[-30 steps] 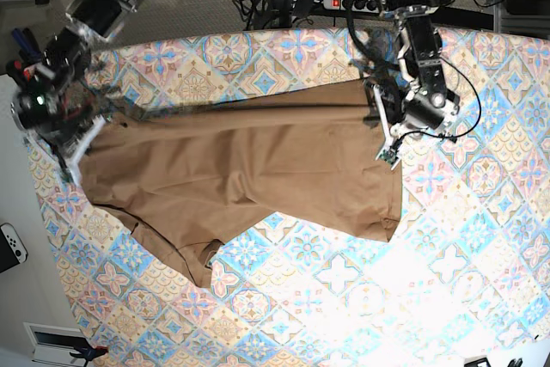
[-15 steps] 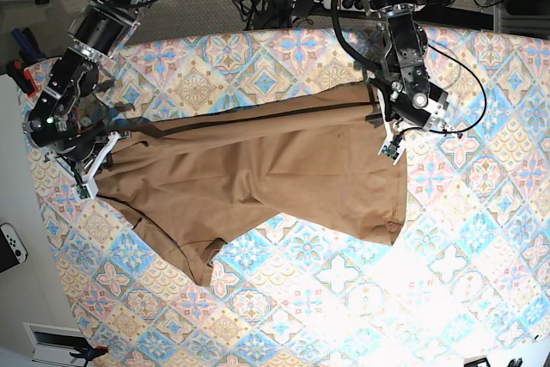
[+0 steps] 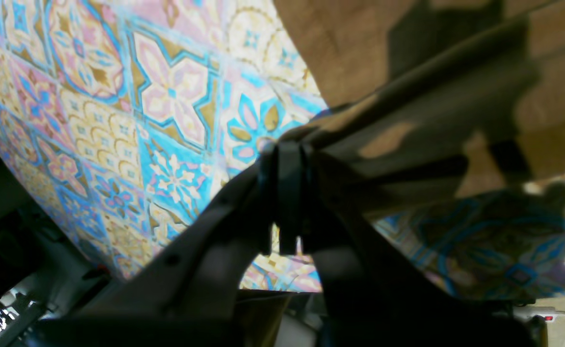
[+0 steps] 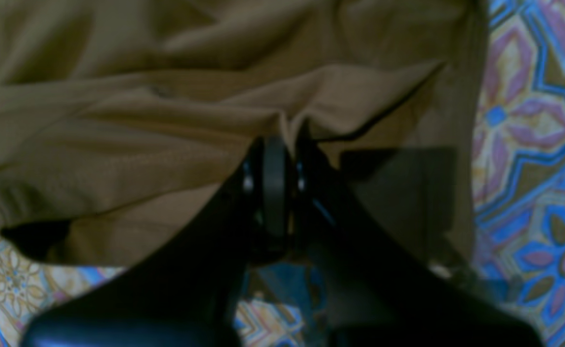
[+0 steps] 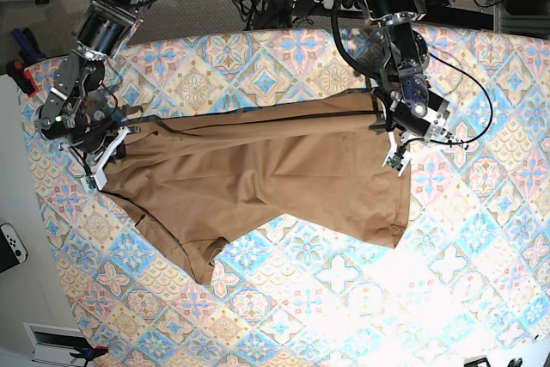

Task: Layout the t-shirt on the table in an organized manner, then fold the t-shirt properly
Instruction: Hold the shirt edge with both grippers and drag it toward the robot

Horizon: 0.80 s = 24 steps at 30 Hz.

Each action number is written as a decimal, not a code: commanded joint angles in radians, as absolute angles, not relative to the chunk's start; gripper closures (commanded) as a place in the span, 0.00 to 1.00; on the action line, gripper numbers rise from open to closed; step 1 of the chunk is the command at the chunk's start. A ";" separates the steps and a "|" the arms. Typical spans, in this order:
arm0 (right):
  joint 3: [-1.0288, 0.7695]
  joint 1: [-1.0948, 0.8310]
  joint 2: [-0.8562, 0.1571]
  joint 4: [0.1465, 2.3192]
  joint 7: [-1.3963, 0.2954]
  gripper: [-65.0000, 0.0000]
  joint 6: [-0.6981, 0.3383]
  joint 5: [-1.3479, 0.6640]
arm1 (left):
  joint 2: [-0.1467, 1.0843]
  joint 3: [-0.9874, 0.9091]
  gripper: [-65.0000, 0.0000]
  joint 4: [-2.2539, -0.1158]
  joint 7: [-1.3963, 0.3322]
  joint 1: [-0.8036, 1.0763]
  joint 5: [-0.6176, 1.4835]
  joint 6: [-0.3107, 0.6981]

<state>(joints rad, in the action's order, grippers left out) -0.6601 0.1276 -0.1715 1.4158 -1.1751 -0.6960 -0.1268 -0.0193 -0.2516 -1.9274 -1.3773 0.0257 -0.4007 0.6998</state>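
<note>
A two-armed robot holds a tan t-shirt point(image 5: 258, 174) stretched between its claws over a table point(image 5: 481, 247) covered in pastel diamond tiles.

Nearest, in the right wrist view, the right gripper point(image 4: 277, 140) has its jaws pressed together on a gathered ridge of the fabric. Folds of cloth spread away above and to both sides of the claw, and patterned table shows beyond the cloth's edge to the claw's right. In the left wrist view, the left gripper point(image 3: 287, 154) is likewise clamped tight on a thin edge of the shirt, which runs away from the claw toward the upper right, lifted off the table, with tiles showing beneath and to the claw's left.

Farther out, the overhead view shows the whole garment. Over the last second both claws have shifted: the right gripper point(image 5: 107, 148) has moved inward and slightly up the table, and the left gripper point(image 5: 387, 122) has swung outward toward the table's near side. The top edge between them, which ran straight and tight a second ago, is now a slightly slacker line. The body hangs below that line and lies on the table, with one sleeve trailing toward the near edge.

This suggests the laying-out stage is under way; the shirt is being lowered, and folding has not begun.
</note>
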 commanded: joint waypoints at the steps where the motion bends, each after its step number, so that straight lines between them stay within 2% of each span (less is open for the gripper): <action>1: -0.664 0.148 -0.189 1.431 -1.150 1.00 -0.697 -0.139 | -0.016 -0.252 1.00 -1.946 -1.382 0.013 -0.417 0.698; 14: -0.664 0.148 -0.189 1.432 -1.127 1.00 -0.697 -0.139 | -0.045 -0.254 1.00 -2.020 -1.380 -0.007 -0.410 0.698; 20: -0.664 0.148 -0.189 1.423 -1.125 1.00 -0.697 -0.139 | -0.047 -0.289 1.00 -1.954 -1.256 -0.007 -0.414 0.698; 24: -0.664 0.148 -0.189 1.339 -1.124 1.00 -0.697 -0.139 | -0.071 -0.361 1.00 -1.894 -1.164 -0.013 -0.410 0.698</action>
<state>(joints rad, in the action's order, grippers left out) -0.6621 0.1322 -0.1734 1.3258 -1.1110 -0.6930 -0.1352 -0.0669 -0.3668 -1.8767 -1.1782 0.0071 -0.4091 0.7033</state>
